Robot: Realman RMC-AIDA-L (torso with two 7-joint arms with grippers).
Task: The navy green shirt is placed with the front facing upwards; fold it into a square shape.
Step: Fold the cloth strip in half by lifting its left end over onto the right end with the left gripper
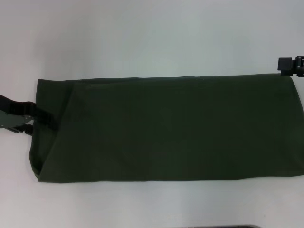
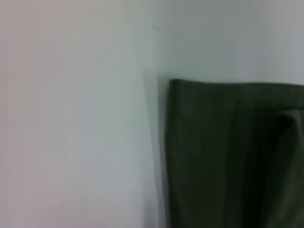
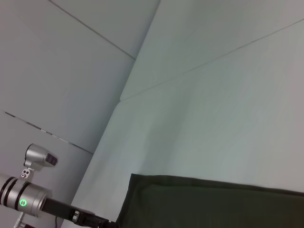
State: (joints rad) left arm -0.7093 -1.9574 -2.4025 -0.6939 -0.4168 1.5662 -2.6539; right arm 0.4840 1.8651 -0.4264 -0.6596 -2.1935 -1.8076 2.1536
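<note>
One navy green shirt [image 1: 166, 128] lies flat on the white bench [image 1: 142, 38], folded into a long band that runs from near the bench's left side to the right edge of the head view. No lettering or print shows on its upper face, and a diagonal crease marks the folded layer at its left end. The left gripper [image 1: 33, 118] sits at the shirt's left edge, touching the cloth about midway along that edge; its jaws are open. The right gripper [image 1: 290, 65] sits at the shirt's far right corner; whether its jaws are open or closed cannot be told.
</note>
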